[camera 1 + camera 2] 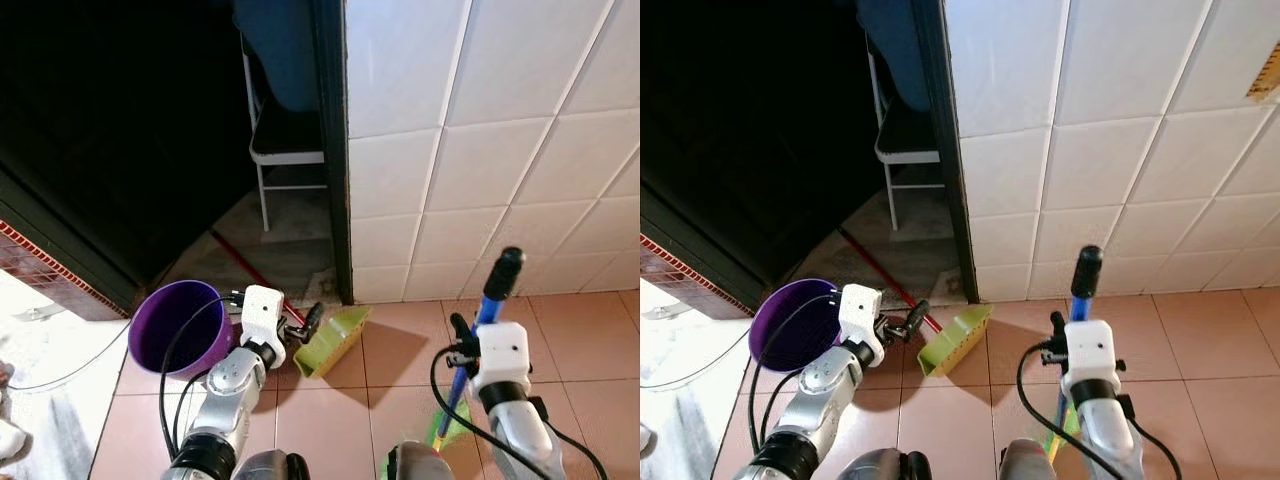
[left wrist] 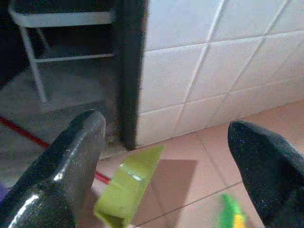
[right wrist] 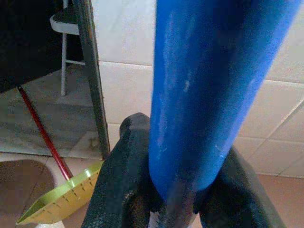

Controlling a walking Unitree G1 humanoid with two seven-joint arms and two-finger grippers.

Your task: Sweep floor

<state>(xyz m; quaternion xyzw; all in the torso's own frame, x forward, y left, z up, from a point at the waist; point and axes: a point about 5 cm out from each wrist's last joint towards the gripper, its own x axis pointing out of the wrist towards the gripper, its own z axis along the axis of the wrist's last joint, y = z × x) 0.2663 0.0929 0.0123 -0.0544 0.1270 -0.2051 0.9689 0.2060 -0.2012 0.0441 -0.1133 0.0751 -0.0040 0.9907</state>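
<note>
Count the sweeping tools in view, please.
2. A green dustpan with a red handle lies on the floor by the door frame; a blue-handled broom is held upright in the right claw. Others may be hidden in the dark room.

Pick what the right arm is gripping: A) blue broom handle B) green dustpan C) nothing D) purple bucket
A: the right gripper has its jaws shut on the blue broom handle, while the green dustpan lies on the floor near the wall and the purple bucket stands by the left arm.
</note>
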